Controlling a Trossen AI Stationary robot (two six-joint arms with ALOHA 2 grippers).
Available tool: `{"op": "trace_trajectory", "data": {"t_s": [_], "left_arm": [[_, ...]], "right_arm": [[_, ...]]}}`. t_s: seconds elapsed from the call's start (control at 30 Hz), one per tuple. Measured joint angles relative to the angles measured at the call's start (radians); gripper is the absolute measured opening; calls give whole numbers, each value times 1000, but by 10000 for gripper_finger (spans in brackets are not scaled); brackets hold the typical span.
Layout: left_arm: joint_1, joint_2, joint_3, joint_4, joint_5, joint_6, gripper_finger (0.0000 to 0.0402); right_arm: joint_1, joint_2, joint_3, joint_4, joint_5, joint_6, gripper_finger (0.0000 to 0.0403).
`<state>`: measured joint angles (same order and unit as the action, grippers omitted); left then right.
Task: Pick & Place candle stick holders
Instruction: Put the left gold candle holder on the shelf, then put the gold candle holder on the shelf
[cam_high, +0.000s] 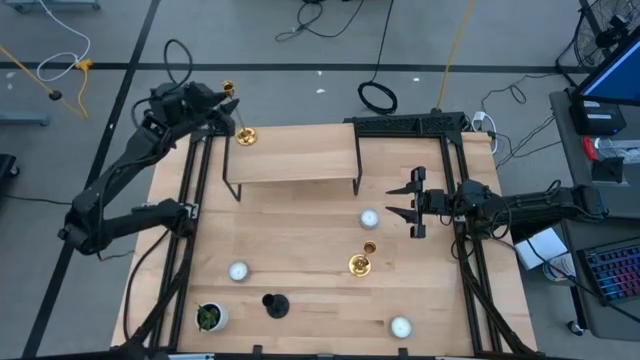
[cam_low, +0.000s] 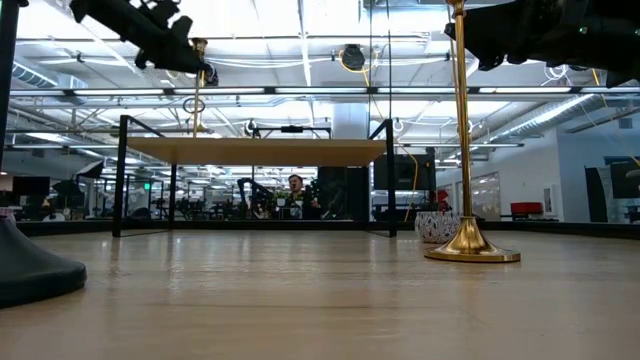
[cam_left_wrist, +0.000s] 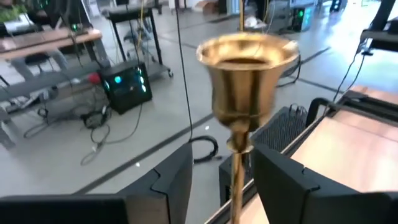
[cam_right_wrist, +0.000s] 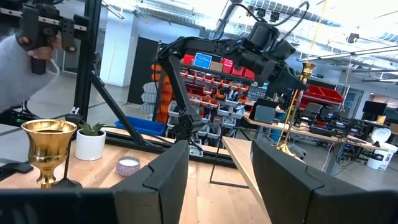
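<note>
Left jaws parted around an upright gold candlestick on a raised shelf; right jaws parted and empty over the desk.

The left gripper is at the far left corner of the wooden shelf, its two dark fingers on either side of the slim stem of a gold candlestick, with gaps showing, so it looks released. Its long axis is vertical: a polished brass cup above a thin rod and a round base resting on the shelf. The right gripper hovers empty over the pale wooden desk. The second gold candlestick stands near it, nearer the right arm. Also on the desk: a short black holder and three small round white tealight cups.
</note>
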<state>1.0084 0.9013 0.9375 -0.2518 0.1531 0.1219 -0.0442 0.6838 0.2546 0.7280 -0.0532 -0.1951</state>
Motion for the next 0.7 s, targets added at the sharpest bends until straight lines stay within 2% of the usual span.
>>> {"op": "trace_trajectory", "data": {"t_s": [0.27, 0.53, 0.63, 0.7], "left_arm": [[-4, -123, 0, -87, 161, 14, 173], [-96, -202, 0, -186, 190, 4, 173], [-145, -218, 0, -208, 272, 4, 173], [-177, -225, 0, -211, 332, 0, 173]], "right_arm": [[0, 0, 0, 0, 0, 0, 171], [1, 4, 0, -30, -3, 11, 171], [1, 14, 0, -82, -8, 60, 171], [0, 24, 0, -132, -60, 106, 171]]}}
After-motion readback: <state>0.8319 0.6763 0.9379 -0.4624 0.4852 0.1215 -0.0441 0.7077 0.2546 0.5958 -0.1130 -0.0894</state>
